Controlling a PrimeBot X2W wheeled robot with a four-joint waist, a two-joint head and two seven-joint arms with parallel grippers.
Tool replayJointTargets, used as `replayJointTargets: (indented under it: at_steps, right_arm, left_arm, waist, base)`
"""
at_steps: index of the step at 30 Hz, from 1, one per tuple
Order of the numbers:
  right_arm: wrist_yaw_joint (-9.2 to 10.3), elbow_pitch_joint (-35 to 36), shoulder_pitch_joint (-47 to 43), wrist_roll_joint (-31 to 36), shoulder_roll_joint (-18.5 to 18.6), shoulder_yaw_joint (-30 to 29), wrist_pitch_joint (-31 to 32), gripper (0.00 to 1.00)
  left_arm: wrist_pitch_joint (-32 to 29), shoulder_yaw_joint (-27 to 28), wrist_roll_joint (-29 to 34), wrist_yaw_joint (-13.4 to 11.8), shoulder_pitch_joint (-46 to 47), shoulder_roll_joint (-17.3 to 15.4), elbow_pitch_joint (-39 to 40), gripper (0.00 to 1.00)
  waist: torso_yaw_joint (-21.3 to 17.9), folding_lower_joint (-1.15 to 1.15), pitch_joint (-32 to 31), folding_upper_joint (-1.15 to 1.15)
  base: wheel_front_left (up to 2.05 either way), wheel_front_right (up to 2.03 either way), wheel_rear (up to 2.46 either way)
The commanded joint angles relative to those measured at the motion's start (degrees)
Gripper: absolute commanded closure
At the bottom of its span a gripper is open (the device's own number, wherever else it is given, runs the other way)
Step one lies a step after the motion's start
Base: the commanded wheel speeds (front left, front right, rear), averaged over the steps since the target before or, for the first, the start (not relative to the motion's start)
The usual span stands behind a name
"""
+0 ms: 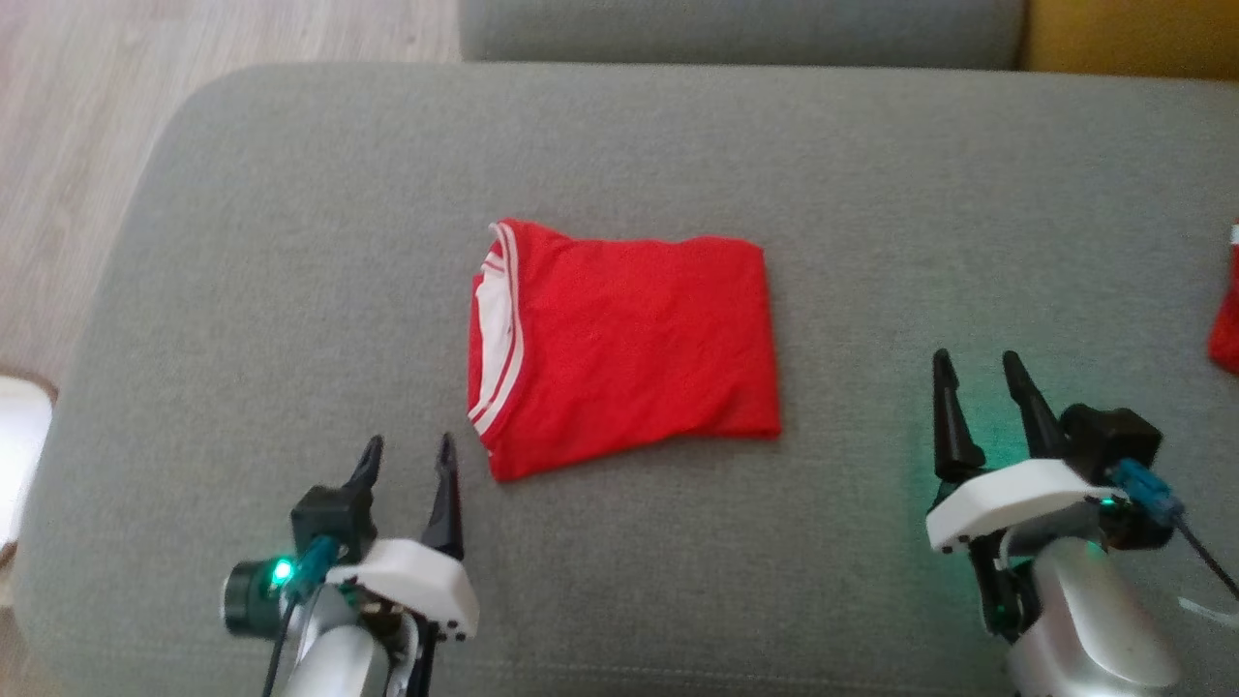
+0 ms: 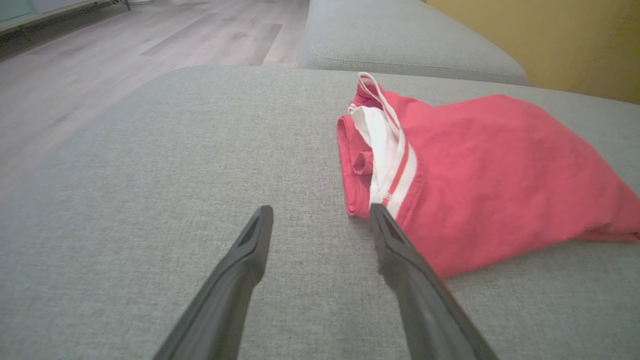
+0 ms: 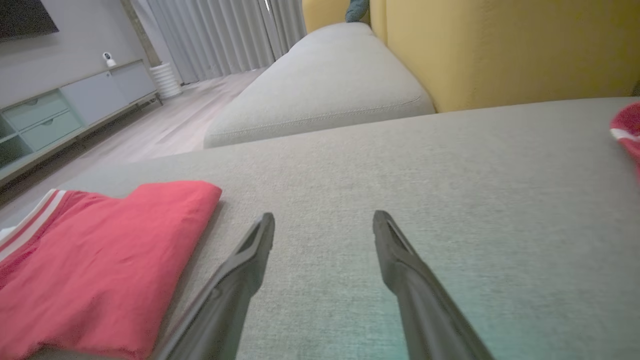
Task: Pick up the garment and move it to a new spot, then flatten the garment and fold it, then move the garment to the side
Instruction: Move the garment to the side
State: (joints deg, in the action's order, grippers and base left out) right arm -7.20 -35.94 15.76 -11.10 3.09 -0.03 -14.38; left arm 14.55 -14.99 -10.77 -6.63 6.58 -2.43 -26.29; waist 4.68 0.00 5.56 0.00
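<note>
A red garment [image 1: 629, 344] with white striped trim lies folded into a rectangle in the middle of the grey sofa cushion [image 1: 290, 242]. My left gripper [image 1: 408, 450] is open and empty, hovering just near-left of the fold's near corner. In the left wrist view the garment [image 2: 490, 175] lies to the right, beyond my left gripper [image 2: 322, 214]. My right gripper [image 1: 978, 363] is open and empty, well to the right of the fold. In the right wrist view the garment [image 3: 95, 260] lies at the lower left of my right gripper [image 3: 324, 220].
Another red item [image 1: 1227, 329] with white trim lies at the cushion's right edge, also seen as a red scrap [image 3: 627, 127]. A second grey cushion [image 1: 736, 29] sits beyond, with a yellow sofa back [image 3: 500, 45] behind. Wood floor [image 1: 68, 116] lies to the left.
</note>
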Motion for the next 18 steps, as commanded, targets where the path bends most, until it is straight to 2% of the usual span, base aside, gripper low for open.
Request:
replayJointTargets:
  at_steps: [1,10,16,17,18]
  right_arm:
    - [-0.29,1.4,2.9,1.0,-0.2,2.6,-0.6,0.00]
    - [-0.29,-3.5,8.8,4.2,-0.2,9.4,-0.4,0.00]
    - [-0.29,-11.0,11.9,6.0,-0.2,10.2,4.0,0.00]
    - [-0.29,-12.2,12.2,6.4,-0.2,10.4,5.1,0.06]
    - [-0.29,-13.2,12.4,6.5,-0.2,10.9,6.2,0.35]
  left_arm:
    - [0.4,0.3,-0.8,-0.3,3.5,-0.4,2.4,0.00]
    - [0.4,-4.3,-2.8,-0.7,6.1,-0.4,3.2,0.00]
    - [0.4,-5.3,-3.6,-1.3,6.4,-0.4,3.5,0.00]
    - [0.4,-5.3,-3.7,-1.4,6.4,-0.4,3.5,0.00]
    - [0.4,-5.3,-3.7,-1.5,6.4,-0.4,3.5,0.00]
  waist:
    - [1.9,0.00,2.4,0.00]
    - [8.3,0.00,6.3,0.00]
    - [10.7,0.00,6.7,0.00]
    - [10.8,0.00,6.8,0.00]
    - [10.8,0.00,6.8,0.00]
  base:
    - [0.00,0.00,0.00]
    - [0.00,0.00,0.00]
    - [0.00,0.00,0.00]
    - [0.00,0.00,0.00]
    - [0.00,0.00,0.00]
